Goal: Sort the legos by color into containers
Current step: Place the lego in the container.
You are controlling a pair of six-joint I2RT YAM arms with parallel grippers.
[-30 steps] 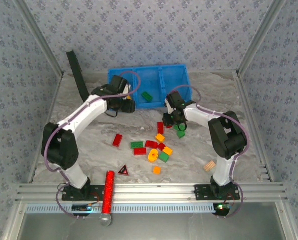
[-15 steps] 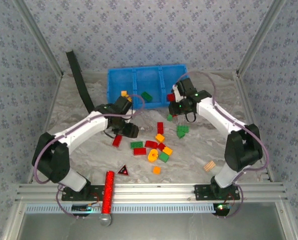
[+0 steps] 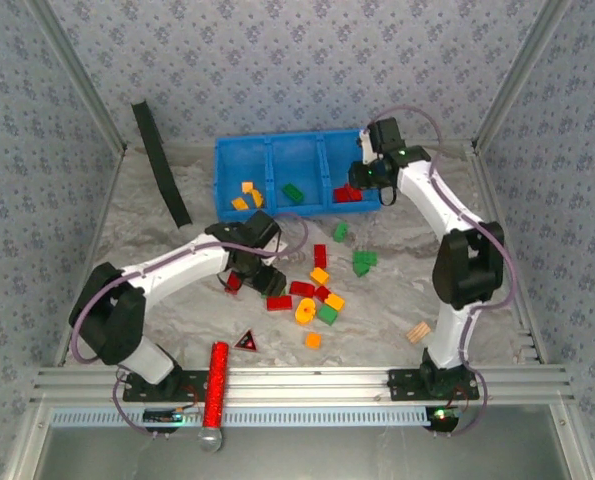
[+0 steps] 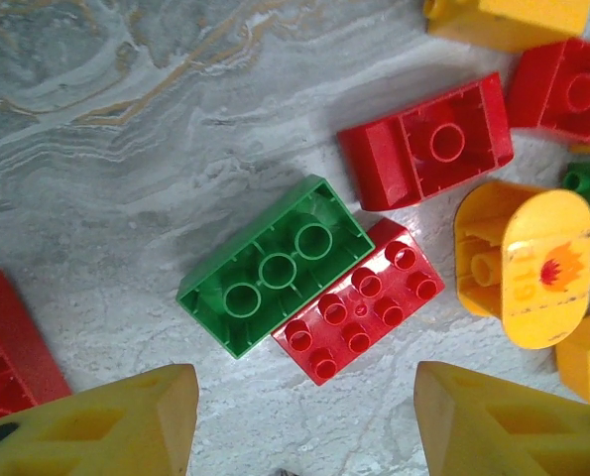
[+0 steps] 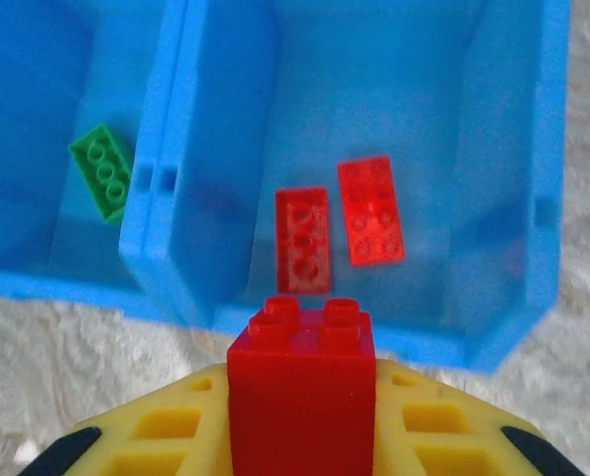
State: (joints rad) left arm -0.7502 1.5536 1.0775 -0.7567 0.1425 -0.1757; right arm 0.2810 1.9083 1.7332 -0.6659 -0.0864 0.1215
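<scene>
My right gripper (image 5: 299, 421) is clamped on a red brick (image 5: 299, 382), studs up. I hold it over the near wall of the blue tray (image 5: 166, 248) at the table's 12 o'clock, lined up with the right compartment because two red legos (image 5: 302, 240) already lie there. A green lego (image 5: 103, 171) sits in the next compartment, toward 9 o'clock. My left gripper (image 4: 304, 436) hangs with jaws apart and nothing between them over the loose pile mid-table. Below it a green brick (image 4: 275, 266) touches a red studded brick (image 4: 359, 299) at its 4 o'clock, so closing on just one colour looks fiddly
</scene>
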